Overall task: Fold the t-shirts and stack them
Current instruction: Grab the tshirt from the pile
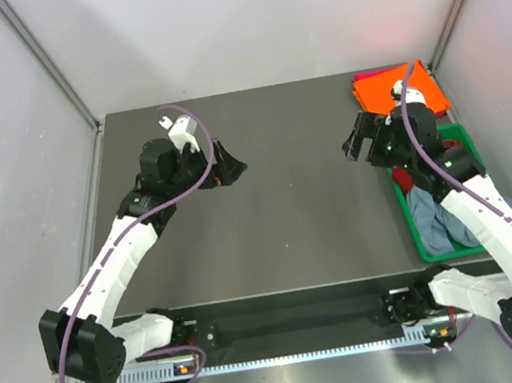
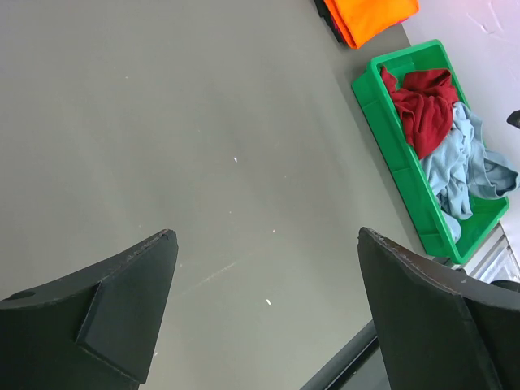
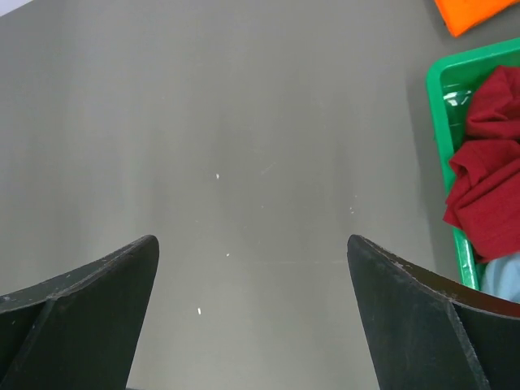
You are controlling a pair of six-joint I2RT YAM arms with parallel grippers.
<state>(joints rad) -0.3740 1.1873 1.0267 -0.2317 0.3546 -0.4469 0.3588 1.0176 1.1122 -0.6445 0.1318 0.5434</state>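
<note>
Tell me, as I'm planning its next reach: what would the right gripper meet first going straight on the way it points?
Probably the bare dark grey metal table: the right gripper, jaws open, frames only tabletop. The green plastic tray holding a crumpled dark red cotton t-shirt sits off to the side.

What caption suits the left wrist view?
Open left tool above table; red shirt and blue-grey shirt crumpled in green tray, orange shirt folded beyond.
</note>
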